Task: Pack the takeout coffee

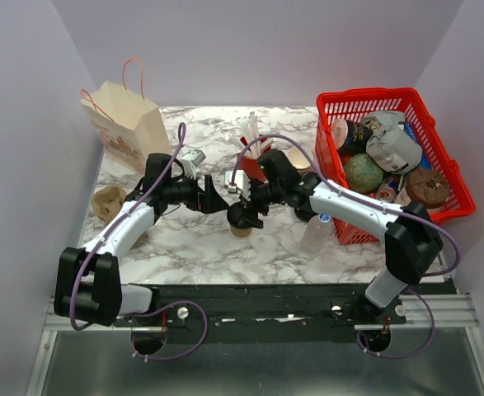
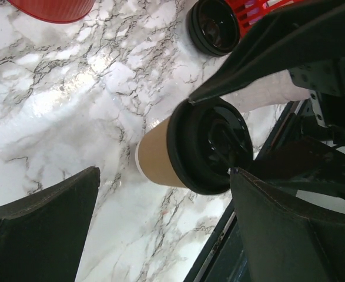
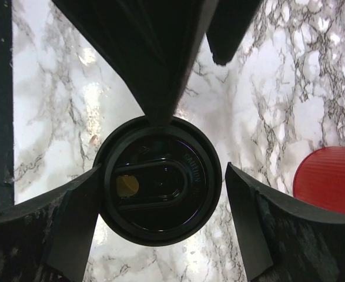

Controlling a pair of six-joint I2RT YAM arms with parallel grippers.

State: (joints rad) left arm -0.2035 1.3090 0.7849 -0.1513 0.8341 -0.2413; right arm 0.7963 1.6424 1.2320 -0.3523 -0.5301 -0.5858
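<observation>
Marble desk (image 1: 184, 247), mid-front: coffee cup (image 1: 242, 221) looks light and squashy, slick lid (image 3: 157, 182), so I'd grab the paper wall low; right pincer (image 3: 160, 194) open around it, left pincer (image 2: 160, 223) open beside.

Paper bag (image 1: 124, 124), red basket (image 1: 448, 177)

red cup (image 3: 331, 179) — cut by right edge | loose black lid (image 2: 214, 24) — cropped at top edge

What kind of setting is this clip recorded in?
Likely a lab test booth, not a real café: plain white walls box in a marble-patterned table, with a paper bag and red basket of props.
</observation>
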